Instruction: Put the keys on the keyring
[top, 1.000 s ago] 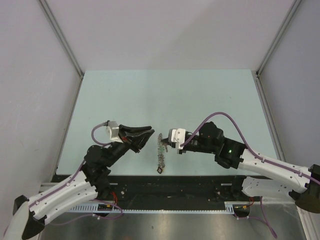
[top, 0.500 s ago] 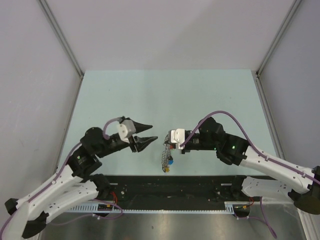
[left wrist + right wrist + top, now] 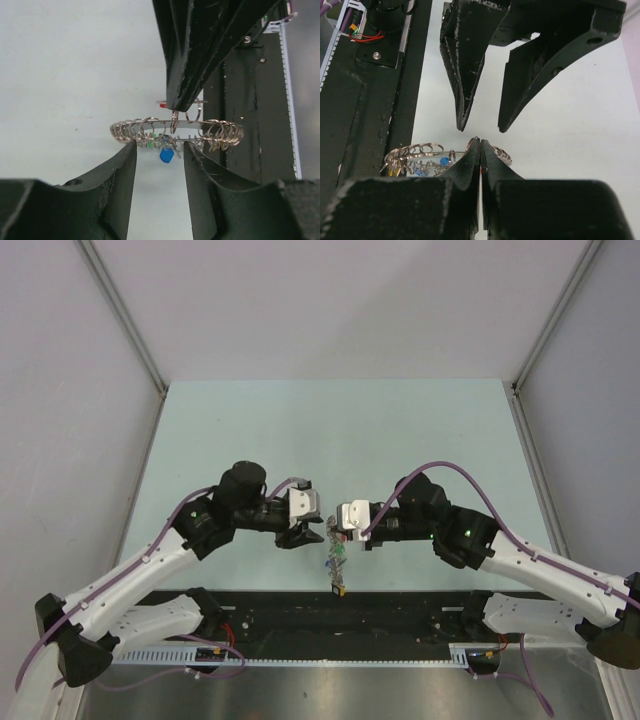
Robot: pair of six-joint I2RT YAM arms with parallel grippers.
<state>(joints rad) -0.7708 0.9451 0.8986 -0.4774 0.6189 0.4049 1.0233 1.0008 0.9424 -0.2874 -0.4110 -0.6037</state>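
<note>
The matte, pale green counter [image 3: 330, 420] is seen beneath the keyring [image 3: 175, 131], a thin grey metal hoop fringed with small wire loops and coloured plastic tags. The keyring is gripped at its upper edge by the clenched black right hand [image 3: 180, 107], while the left hand [image 3: 160, 143] is poised just beside the keyring, its wedge-shaped fingers parted and empty. Of the key [image 3: 162, 104], only a red sliver of tag is made out just above the keyring, the rest being hidden behind the right fingertips.

Pale green table [image 3: 330, 430] fills centre frame. Black mounting strip [image 3: 400, 605] runs along its lower edge.
</note>
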